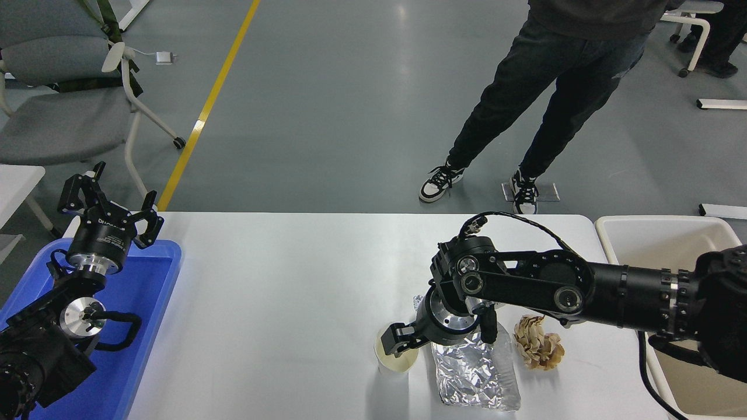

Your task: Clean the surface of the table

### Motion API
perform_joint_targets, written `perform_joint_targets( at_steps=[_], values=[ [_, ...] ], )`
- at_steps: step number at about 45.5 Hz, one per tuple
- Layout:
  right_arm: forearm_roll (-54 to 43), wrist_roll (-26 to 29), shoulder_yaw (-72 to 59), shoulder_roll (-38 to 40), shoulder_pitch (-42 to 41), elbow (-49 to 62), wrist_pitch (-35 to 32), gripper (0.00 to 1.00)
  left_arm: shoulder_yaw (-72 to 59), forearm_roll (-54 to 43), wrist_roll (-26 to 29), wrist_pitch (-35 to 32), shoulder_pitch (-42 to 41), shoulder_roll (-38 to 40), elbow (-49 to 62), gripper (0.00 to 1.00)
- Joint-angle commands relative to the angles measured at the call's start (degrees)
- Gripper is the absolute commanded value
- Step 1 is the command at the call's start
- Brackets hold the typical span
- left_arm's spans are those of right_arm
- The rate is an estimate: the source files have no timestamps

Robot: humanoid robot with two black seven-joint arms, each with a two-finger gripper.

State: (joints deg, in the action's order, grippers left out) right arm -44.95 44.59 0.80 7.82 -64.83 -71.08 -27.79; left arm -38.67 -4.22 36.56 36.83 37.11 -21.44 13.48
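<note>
Currently the right gripper sits at the rim of the paper cup on the table surface; whether its fingers are apart cannot be told. Right of the cup lie the foil bag and crumpled paper. Far left of the cup, the left gripper rests spread above the blue tray

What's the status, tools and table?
Left tool parked open above blue plastic tray. Right tool at rim of white paper cup, grip unclear. White table surface uncleared: cup, crumpled foil bag, brown paper wad.
</note>
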Motion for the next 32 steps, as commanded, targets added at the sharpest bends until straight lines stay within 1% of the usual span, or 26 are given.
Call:
perform_joint_targets(
  at_steps=[1,3,5,7,21,27,32],
  values=[
    [-1.7,-5.0,0.1,0.5,0.8,0.4,0.1,0.31,0.0,0.0,0.0,0.0,0.0,0.0,0.1,1.0],
    [-1.7,-6.1,-0.1,0.5,0.8,0.4,0.1,0.16,0.0,0.0,0.0,0.0,0.0,0.0,0.0,1.0],
    [-1.7,-6.9,-0.2,0.5,0.8,0.4,0.1,0.06,0.0,0.0,0.0,0.0,0.0,0.0,0.0,1.0],
    [-1.7,-7.5,-0.2,0.5,0.9,0.4,0.1,0.0,0.0,0.0,0.0,0.0,0.0,0.0,0.1,1.0],
    [-1.9,-8.1,-0.7,0.3,3.0,1.9,0.2,0.0,0.0,-0.1,0.0,0.0,0.0,0.0,0.1,1.0],
    [-2.1,-10.5,-0.5,0.7,3.2,2.3,0.4,0.0,0.0,-0.1,0.0,0.0,0.1,0.0,0.1,1.0],
    [-1.7,-10.6,0.2,1.8,2.3,1.9,0.0,0.0,0.0,0.0,0.0,0.0,0.0,0.0,0.0,1.0]
  ],
)
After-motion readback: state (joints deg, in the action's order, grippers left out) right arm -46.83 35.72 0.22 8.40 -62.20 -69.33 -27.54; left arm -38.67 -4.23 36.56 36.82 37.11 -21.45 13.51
